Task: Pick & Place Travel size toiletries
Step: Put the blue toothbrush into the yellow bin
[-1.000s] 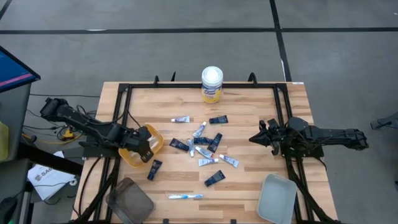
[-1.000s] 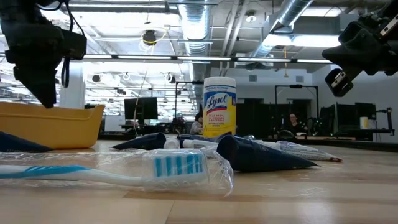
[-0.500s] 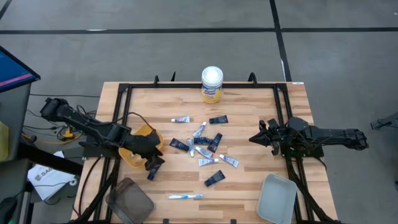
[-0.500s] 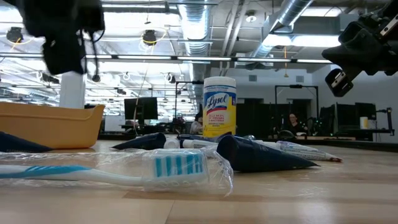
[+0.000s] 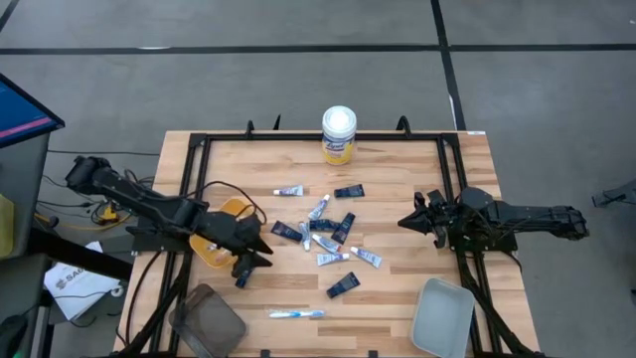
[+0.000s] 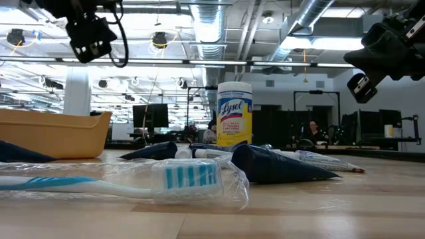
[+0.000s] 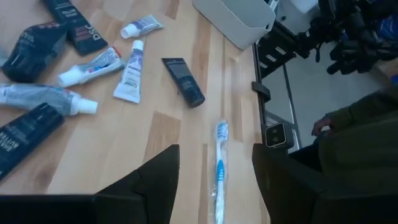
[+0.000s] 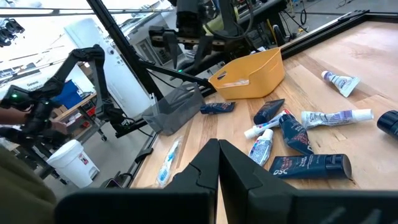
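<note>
Travel size toiletries lie loose on the wooden table: a cluster of white and black-navy tubes (image 5: 323, 234) at the middle, a lone black tube (image 5: 245, 270), another black tube (image 5: 342, 285) (image 7: 184, 81) and a wrapped toothbrush (image 5: 296, 314) (image 7: 219, 171) (image 6: 119, 182) near the front edge. My left gripper (image 5: 260, 253) (image 7: 214, 180) (image 6: 93, 36) hangs open above the table, beside the yellow bin (image 5: 206, 251) and over the lone black tube, holding nothing. My right gripper (image 5: 402, 222) (image 8: 217, 168) (image 6: 362, 83) waits shut above the table's right side.
A yellow canister with a white lid (image 5: 339, 134) (image 6: 234, 114) stands at the far edge. A grey translucent bin (image 5: 207, 318) sits at the near left corner, a white bin (image 5: 442, 316) (image 7: 236, 18) at the near right. People show beyond the table (image 7: 360, 137).
My left gripper has moved from over the yellow bin toward the table's right and near edge, over the lone black tube. In the low view it has risen. The toiletries have stayed put.
</note>
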Robot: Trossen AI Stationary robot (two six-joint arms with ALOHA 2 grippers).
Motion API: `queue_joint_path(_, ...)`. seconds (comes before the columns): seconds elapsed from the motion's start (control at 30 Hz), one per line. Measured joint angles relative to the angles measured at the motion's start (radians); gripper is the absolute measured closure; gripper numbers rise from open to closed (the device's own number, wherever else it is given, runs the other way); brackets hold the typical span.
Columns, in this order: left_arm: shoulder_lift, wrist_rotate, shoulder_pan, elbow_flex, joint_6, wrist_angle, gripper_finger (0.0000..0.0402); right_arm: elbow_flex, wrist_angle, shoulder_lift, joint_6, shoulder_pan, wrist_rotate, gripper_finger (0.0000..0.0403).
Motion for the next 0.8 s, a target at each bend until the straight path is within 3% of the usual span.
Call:
queue_joint_path(0.4,0.495,-0.007,-0.109,0.386,0.059,-0.052,0.0218,0.000,0.000,0.000,0.000,0.000,0.000,0.0403)
queue_joint_path(0.57,0.676,-0.017,-0.144,0.453,0.031,-0.056,0.0219,0.000,0.000,0.000,0.000,0.000,0.000,0.0403)
queue_joint_path(0.8,0.834,-0.029,-0.164,0.493,0.024,-0.055,0.0219,0.000,0.000,0.000,0.000,0.000,0.000,0.0403)
